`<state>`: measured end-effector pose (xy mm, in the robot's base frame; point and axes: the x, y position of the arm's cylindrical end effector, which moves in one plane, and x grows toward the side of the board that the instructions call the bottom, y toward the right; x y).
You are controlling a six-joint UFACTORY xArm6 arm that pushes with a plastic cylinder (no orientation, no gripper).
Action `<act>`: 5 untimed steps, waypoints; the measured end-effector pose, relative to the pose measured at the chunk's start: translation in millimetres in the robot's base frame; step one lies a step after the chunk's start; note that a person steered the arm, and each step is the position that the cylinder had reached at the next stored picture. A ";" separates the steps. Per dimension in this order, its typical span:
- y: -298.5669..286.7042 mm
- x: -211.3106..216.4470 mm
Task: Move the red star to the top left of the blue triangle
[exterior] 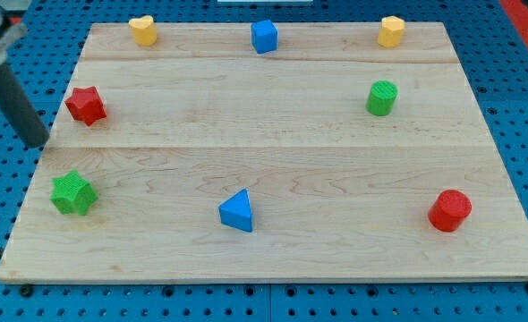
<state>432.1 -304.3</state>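
Note:
The red star [86, 105] lies near the board's left edge, in the upper half. The blue triangle [237, 211] lies low on the board, a little left of centre. The star is far up and to the left of the triangle. My tip [38, 141] is at the board's left edge, just below and to the left of the red star and apart from it. The rod rises from the tip toward the view's top left corner.
A green star [72, 193] lies at the lower left. A yellow heart [142, 29], a blue cube [264, 36] and a yellow hexagon [390, 30] line the top edge. A green cylinder [381, 97] is at right, a red cylinder [449, 210] at lower right.

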 end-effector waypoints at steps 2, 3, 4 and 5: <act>18.5 -71.8; 79.4 -69.0; 131.3 -35.8; 181.6 -7.8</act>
